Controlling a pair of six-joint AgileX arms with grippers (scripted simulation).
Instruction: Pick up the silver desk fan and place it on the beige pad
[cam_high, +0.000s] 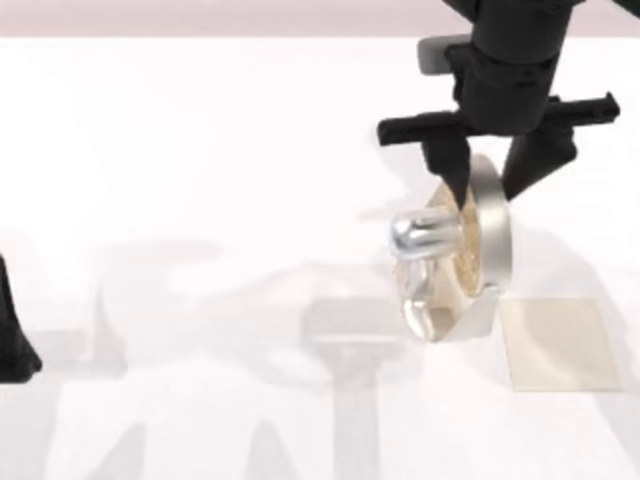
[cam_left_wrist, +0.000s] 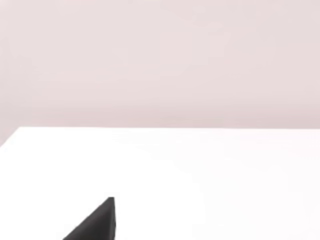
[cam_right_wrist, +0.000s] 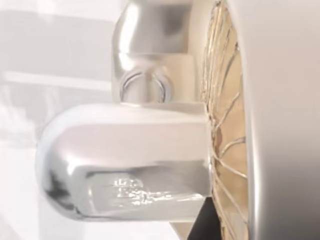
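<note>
Top view puts the silver desk fan (cam_high: 470, 255), a shiny ring of metal with pale gold blades, a rounded chrome hub and a small angled base, right of the table's centre, roughly at three o'clock from the middle; it stands on edge with its ring tilted, the hub pointing toward nine o'clock and the base toward six o'clock; whether the base touches the table cannot be told from above. At about four o'clock from the fan, just beside its base and not under it, lies the beige pad (cam_high: 558, 342), a thin flat pale square mat; no part of the fan rests on it. At twelve o'clock from the fan the right gripper (cam_high: 486, 180), black and two-fingered, reaches down over the top of the ring; one finger (cam_high: 447, 170) sits on the hub side and the other on the far side, so the jaws pinch the fan's rim between them. Right wrist view is filled by the fan at close range: the chrome hub (cam_right_wrist: 125, 160), the gold blades behind thin wire, the broad silver ring, and a dark fingertip (cam_right_wrist: 202, 222) against the grille. The left arm (cam_high: 12, 335) is parked at the table's left edge, at nine o'clock; its wrist view shows only the white table (cam_left_wrist: 200, 175), a pale pinkish backdrop and a dark finger corner; whether that gripper is spread cannot be told.
</note>
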